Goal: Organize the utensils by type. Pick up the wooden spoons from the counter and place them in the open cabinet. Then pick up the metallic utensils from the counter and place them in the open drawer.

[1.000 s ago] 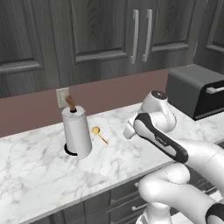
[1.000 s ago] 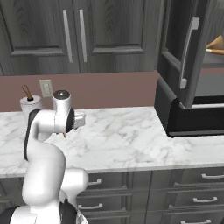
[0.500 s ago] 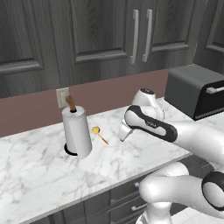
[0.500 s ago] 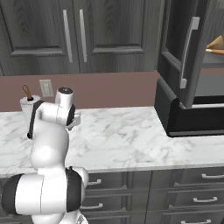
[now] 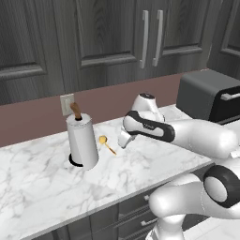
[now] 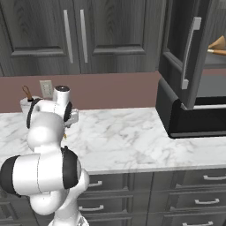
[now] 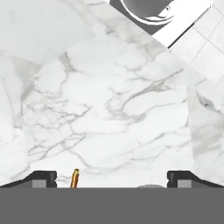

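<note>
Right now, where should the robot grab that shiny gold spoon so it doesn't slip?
Probably by the thin handle of the gold spoon, near its middle, coming straight down from above. It lies flat on the counter beside the paper-towel roll, so the open gripper can straddle the handle crosswise.

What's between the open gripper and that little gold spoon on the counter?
Nothing visible. The gripper hangs open just right of the gold spoon on the marble counter; the paper towel roll stands on the spoon's far side.
</note>
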